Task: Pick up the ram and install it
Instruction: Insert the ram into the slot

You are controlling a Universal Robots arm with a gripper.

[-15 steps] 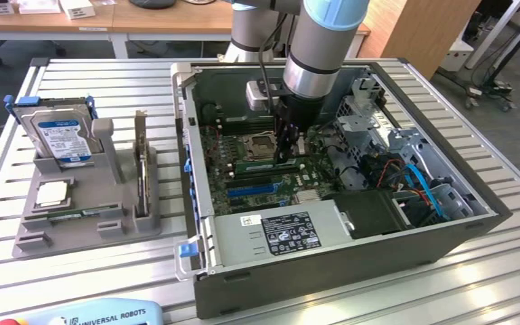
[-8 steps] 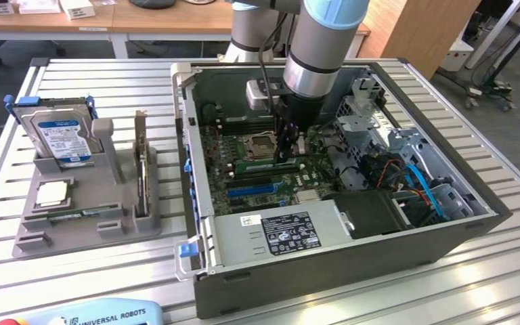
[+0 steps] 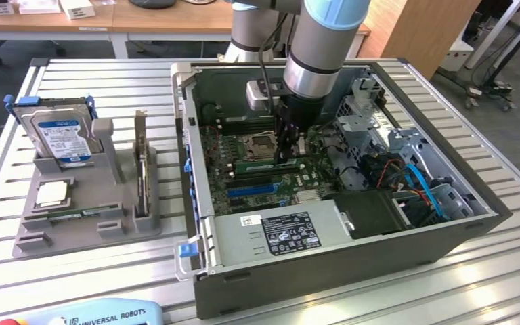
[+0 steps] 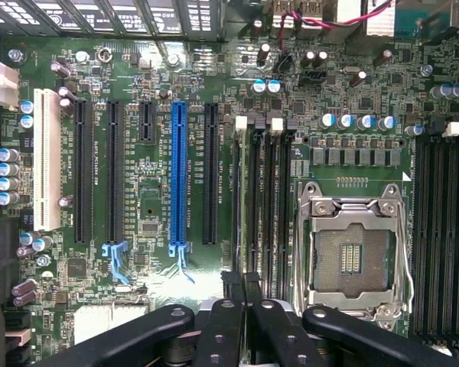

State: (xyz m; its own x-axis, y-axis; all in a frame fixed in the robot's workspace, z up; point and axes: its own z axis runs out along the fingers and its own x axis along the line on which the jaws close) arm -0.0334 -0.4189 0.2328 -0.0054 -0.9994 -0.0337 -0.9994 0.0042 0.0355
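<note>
Jaws: closed, apparently pinching the ram (image 4: 239, 229) edge-on. Gripper (image 4: 242, 279): low inside the case (image 3: 332, 271), over the slots (image 4: 279, 199) just beside the socket (image 4: 352, 252). Step: seating. You need the stick square to its slot, pressure even.

You're looking at a green printed motherboard (image 4: 153, 206), speckled with small silver-topped capacitors. It carries one bright blue long plastic slot (image 4: 178, 180), several black long plastic slots (image 4: 82, 172) and one white long plastic slot (image 4: 46, 168). Your black metal gripper (image 4: 242, 279) has a dull finish. In the exterior view, your dark grey metal computer case (image 3: 332, 271) has a blue plastic latch (image 3: 187, 248). The silver hard drive (image 3: 59, 135) wears a blue-and-white label. The plain grey plastic holder (image 3: 79, 227) contrasts with the silver ribbed metal table (image 3: 89, 81).
</note>
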